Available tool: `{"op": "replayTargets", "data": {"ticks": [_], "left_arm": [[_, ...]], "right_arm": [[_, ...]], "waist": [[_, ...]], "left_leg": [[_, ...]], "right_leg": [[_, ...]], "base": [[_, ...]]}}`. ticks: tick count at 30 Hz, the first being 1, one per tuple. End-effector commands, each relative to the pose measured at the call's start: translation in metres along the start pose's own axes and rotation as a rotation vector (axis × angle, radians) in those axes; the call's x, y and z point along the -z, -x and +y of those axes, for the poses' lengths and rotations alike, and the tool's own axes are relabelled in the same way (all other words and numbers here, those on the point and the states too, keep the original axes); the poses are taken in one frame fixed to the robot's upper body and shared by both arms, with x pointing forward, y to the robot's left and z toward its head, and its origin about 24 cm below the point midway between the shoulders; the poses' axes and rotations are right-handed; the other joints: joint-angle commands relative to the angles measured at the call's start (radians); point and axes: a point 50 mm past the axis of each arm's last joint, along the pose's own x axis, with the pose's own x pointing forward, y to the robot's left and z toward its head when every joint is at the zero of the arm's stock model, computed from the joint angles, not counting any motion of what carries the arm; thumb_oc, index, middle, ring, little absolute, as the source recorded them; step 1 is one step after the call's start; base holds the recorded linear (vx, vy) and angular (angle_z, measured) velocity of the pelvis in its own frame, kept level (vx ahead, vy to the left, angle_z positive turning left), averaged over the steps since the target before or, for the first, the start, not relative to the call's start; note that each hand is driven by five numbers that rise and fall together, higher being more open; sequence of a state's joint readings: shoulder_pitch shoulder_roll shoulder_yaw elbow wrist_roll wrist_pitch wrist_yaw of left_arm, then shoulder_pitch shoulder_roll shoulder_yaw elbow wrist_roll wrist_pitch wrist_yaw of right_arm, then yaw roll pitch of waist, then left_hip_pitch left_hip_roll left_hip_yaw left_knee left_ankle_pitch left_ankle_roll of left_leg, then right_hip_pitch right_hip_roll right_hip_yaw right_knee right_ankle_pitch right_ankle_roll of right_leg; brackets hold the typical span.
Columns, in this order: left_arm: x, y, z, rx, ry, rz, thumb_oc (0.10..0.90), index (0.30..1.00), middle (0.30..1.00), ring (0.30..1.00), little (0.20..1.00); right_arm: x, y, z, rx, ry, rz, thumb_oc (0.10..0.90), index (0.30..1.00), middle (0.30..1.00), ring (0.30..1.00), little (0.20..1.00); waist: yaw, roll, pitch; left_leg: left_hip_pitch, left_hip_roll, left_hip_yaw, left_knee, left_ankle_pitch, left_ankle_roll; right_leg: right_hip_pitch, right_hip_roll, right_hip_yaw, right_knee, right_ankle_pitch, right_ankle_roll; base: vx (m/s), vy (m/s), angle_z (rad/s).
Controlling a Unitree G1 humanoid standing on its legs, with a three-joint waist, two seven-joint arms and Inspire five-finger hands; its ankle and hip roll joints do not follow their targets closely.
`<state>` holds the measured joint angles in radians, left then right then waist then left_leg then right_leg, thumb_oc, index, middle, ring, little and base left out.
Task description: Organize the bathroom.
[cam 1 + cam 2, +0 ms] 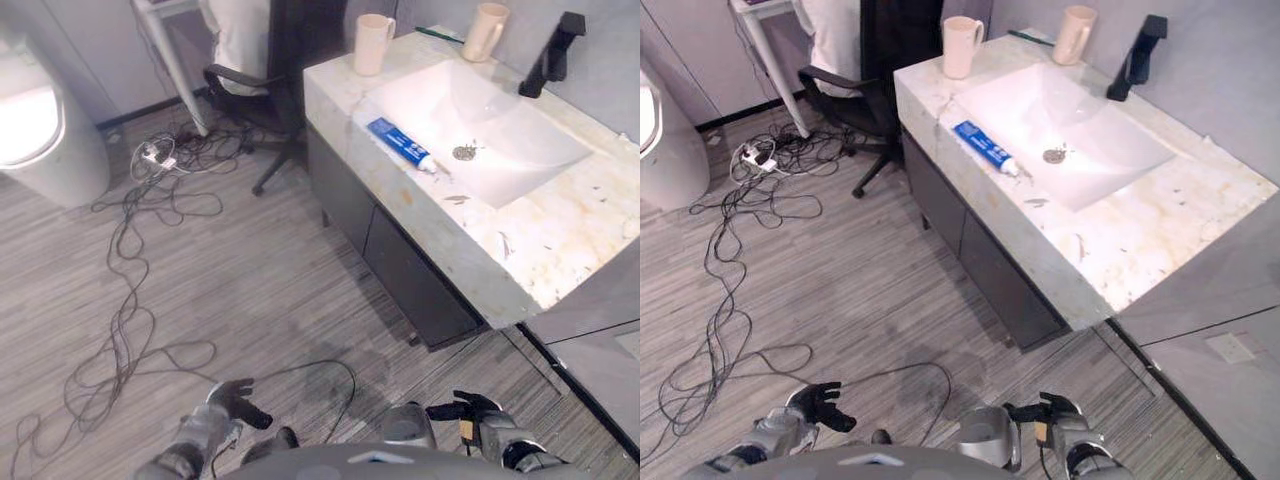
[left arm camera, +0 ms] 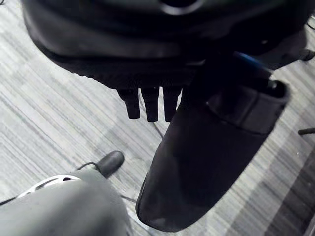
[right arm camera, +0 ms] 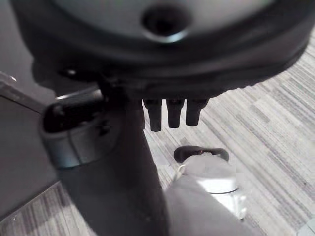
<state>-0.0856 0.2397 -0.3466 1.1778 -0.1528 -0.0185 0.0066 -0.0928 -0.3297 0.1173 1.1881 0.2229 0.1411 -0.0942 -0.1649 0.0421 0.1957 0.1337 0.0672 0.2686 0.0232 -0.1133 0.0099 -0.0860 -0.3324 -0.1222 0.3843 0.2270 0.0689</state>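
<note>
Now | toothpaste tube on basin rim | both hands low, empty

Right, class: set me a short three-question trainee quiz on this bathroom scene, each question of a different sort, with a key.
1. True or false: the toothpaste tube stands upright inside a cup.
2. Multiple choice: where are the two cups? A) in the sink basin B) on the countertop behind the basin C) on the floor
3. Fill in: both the left hand and the right hand hang low over the ____, holding nothing.

Key: 1 false, since it lies flat on the basin's edge; 2 B, one near the counter's corner, one nearer the black faucet; 3 floor.
</note>
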Motion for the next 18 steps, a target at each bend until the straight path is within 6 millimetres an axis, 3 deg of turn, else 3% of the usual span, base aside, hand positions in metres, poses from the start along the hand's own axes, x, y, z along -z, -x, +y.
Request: {"op": "replayTargets", "data": {"ticks": [1,3,6,9,11,12,14,15,17,18], "left_arm": [[-0.013,0.0,0.023,-0.067,0.0,-0.049,0.8,0.9,0.9,0.9,0.9],[-0.016,-0.001,0.024,-0.067,0.003,-0.056,0.8,0.9,0.9,0.9,0.9],[-0.025,-0.001,0.026,-0.081,0.034,-0.071,0.8,0.9,0.9,0.9,0.9],[-0.036,-0.002,0.023,-0.087,0.025,-0.101,0.8,0.9,0.9,0.9,0.9],[-0.043,-0.003,0.023,-0.09,0.014,-0.121,0.8,0.9,0.9,0.9,0.9],[-0.045,-0.003,0.021,-0.076,0.012,-0.127,0.8,0.9,0.9,0.9,0.9],[-0.051,-0.003,0.018,-0.047,-0.02,-0.155,0.8,0.9,0.9,0.9,0.9],[-0.055,-0.003,0.016,-0.042,-0.037,-0.168,0.8,0.9,0.9,0.9,0.9],[-0.062,-0.004,0.014,-0.023,-0.034,-0.184,0.8,0.9,0.9,0.9,0.9],[-0.067,-0.004,0.013,-0.024,-0.051,-0.192,0.8,0.9,0.9,0.9,0.9]], "right_arm": [[0.009,0.0,0.011,-0.052,-0.028,0.048,0.8,0.9,0.9,0.9,0.9],[0.014,0.001,0.014,-0.058,-0.03,0.068,0.8,0.9,0.9,0.9,0.9],[0.025,0.002,0.019,-0.091,0.02,0.109,0.8,0.9,0.9,0.9,0.9],[0.032,0.003,0.017,-0.06,0.028,0.12,0.8,0.9,0.9,0.9,0.9],[0.035,0.003,0.012,-0.052,0.021,0.135,0.8,0.9,0.9,0.9,0.9],[0.039,0.003,0.01,-0.052,0.013,0.145,0.8,0.9,0.9,0.9,0.9],[0.043,0.003,0.004,-0.041,0.004,0.151,0.8,0.9,0.9,0.9,0.9],[0.046,0.004,0.001,-0.043,-0.01,0.159,0.8,0.9,0.9,0.9,0.9],[0.05,0.005,-0.001,-0.038,-0.038,0.168,0.8,0.9,0.9,0.9,0.9],[0.051,0.005,-0.001,-0.039,-0.058,0.164,0.8,0.9,0.9,0.9,0.9]], "waist": [[-0.045,0.026,-0.011],[-0.053,0.022,-0.013],[-0.089,-0.008,-0.005],[-0.107,-0.038,-0.011],[-0.12,-0.037,-0.015],[-0.128,-0.031,-0.021],[-0.139,-0.014,-0.036],[-0.149,-0.008,-0.043],[-0.164,0.0,-0.047],[-0.166,-0.004,-0.05]], "left_leg": [[-0.028,0.01,-0.048,0.05,-0.019,-0.025],[-0.022,-0.006,-0.042,0.038,-0.02,-0.018],[0.034,-0.072,-0.028,0.003,-0.044,-0.006],[0.075,-0.149,-0.057,-0.013,-0.071,0.0],[0.084,-0.178,-0.088,-0.014,-0.089,0.017],[0.094,-0.19,-0.133,0.0,-0.092,0.008],[0.109,-0.19,-0.137,0.032,-0.097,-0.019],[0.106,-0.177,-0.128,0.101,-0.068,-0.049],[0.073,-0.149,-0.139,0.26,0.049,-0.114],[0.014,-0.146,-0.161,0.385,0.135,-0.151]], "right_leg": [[-0.142,0.07,0.095,0.149,-0.159,0.121],[-0.154,0.113,0.067,0.114,-0.17,0.12],[-0.168,0.239,-0.037,-0.104,-0.214,0.123],[-0.183,0.306,-0.118,-0.247,-0.127,0.127],[-0.181,0.327,-0.071,-0.235,-0.137,0.108],[-0.166,0.34,-0.041,-0.232,-0.145,0.093],[-0.132,0.35,-0.04,-0.233,-0.175,0.067],[-0.108,0.349,-0.036,-0.253,-0.177,0.051],[-0.066,0.356,-0.017,-0.279,-0.181,0.029],[-0.038,0.354,0.005,-0.287,-0.191,0.017]], "base": [[0.24,0.245,-0.23],[0.27,0.221,-0.1],[0.32,0.185,-0.11],[0.39,0.17,-0.07],[0.36,0.1,0.11],[0.35,0.087,0.39],[0.26,0.073,0.5],[0.27,0.028,0.39],[0.24,-0.001,0.25],[0.17,0.002,0.15]]}}
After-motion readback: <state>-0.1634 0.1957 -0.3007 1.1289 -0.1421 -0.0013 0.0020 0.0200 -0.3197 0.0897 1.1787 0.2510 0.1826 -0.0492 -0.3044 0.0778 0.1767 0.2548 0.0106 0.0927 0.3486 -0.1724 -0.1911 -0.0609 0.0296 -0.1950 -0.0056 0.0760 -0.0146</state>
